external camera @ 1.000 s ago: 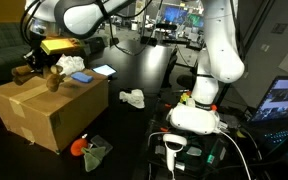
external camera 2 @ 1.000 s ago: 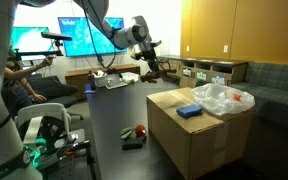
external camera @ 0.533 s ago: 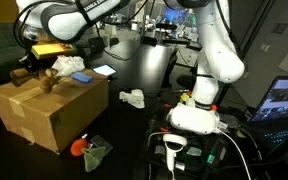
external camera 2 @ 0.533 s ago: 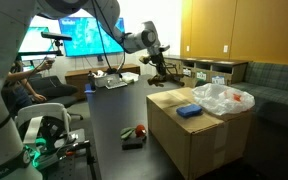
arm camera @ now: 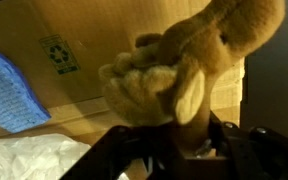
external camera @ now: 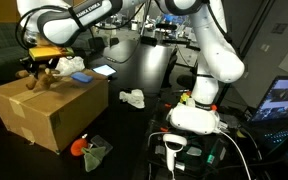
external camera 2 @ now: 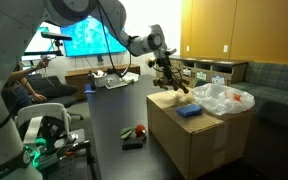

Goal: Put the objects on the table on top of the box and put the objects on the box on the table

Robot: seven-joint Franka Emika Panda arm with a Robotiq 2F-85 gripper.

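My gripper (external camera: 32, 68) is opening on a tan plush toy (external camera: 39, 80), letting it go just above the far end of the cardboard box (external camera: 44, 115). The toy fills the wrist view (arm camera: 184, 70) and hangs over the box top in the exterior view (external camera 2: 171, 82). On the box (external camera 2: 199, 135) lie a blue sponge (external camera 2: 188, 111) and a crumpled clear plastic bag (external camera 2: 224, 98); both show in the wrist view as the sponge (arm camera: 9, 90) and the bag (arm camera: 34, 160). On the dark table lie a white crumpled item (external camera: 132, 98) and an orange and grey object (external camera: 87, 148).
A tablet (external camera: 102, 71) lies on the table behind the box. The robot base (external camera: 196, 115) stands at the right with cables and a laptop (external camera: 284, 100). A small red and green object (external camera 2: 134, 134) lies on the table beside the box. Monitors stand at the back.
My gripper has carried the plush toy from beyond the box edge to above the box's far end and lowered it a little. The sponge and bag have not moved.
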